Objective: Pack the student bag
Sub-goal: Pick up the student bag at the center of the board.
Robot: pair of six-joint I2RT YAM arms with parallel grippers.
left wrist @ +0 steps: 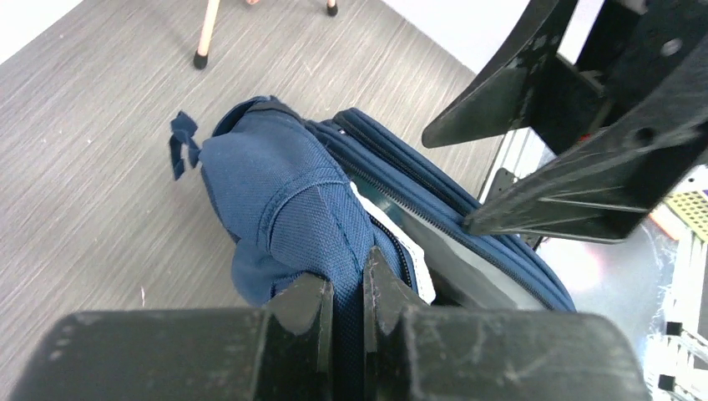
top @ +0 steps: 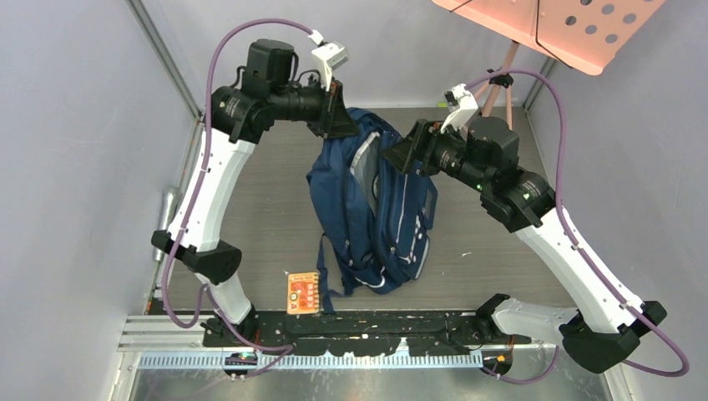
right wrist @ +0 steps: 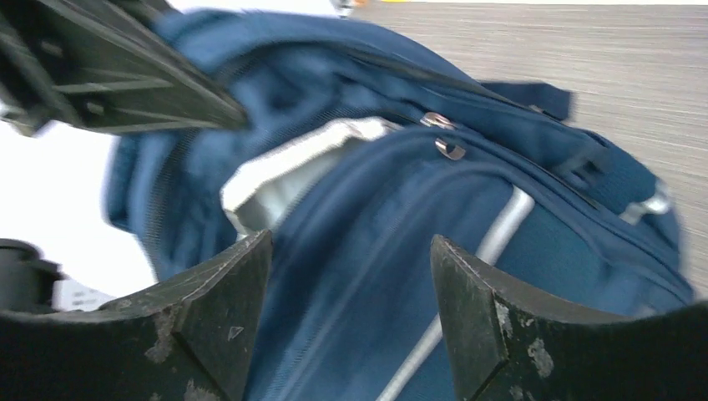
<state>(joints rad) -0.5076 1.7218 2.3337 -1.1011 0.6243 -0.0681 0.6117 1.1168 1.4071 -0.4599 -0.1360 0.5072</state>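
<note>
The student bag, a large navy backpack with pale stripes, stands in the middle of the table with its top held up and its main opening gaping. My left gripper is at the bag's far top edge, shut on a fold of the navy fabric beside the zip; the pinch shows in the left wrist view. My right gripper hovers open at the bag's front top. In the blurred right wrist view its jaws stand wide apart over the striped front panel.
A small orange book lies on the table near the left arm's base. A pink perforated stand on thin legs stands at the back right. Grey walls close in both sides, and a metal rail runs along the near edge.
</note>
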